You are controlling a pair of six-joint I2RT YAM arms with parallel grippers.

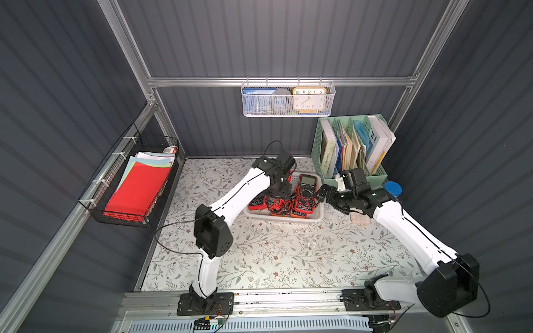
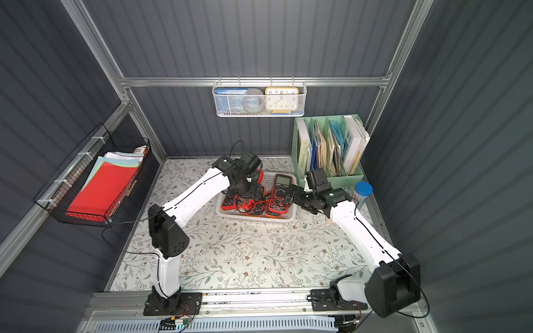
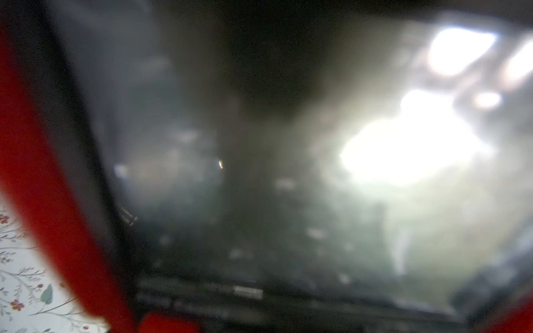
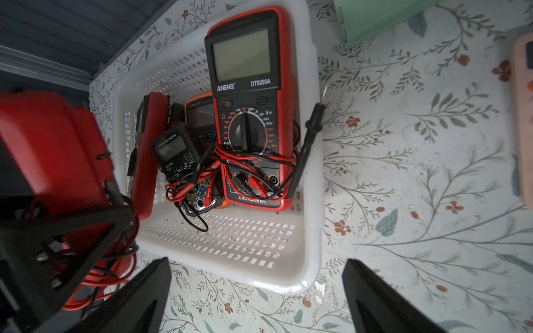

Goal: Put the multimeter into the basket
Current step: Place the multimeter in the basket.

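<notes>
Over the basket (image 4: 313,236), the left end effector (image 1: 277,199) clamps the multimeter (image 4: 49,150), probably rigid, hefty and best squeezed across its sides; the right end effector (image 4: 257,261) is released.

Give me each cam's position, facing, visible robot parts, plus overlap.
Top views: high at the front, looking down and back; left arm and right arm whole, reaching to the basket.
Left wrist: on the left arm, pressed close to a red multimeter; all blur, no robot parts discernible.
Right wrist: on the right arm, looking down past the open right gripper into the basket; left gripper, shut on the red multimeter, at the edge.
Shared: basket and ANENG multimeter appear in right wrist and both top views.
</notes>
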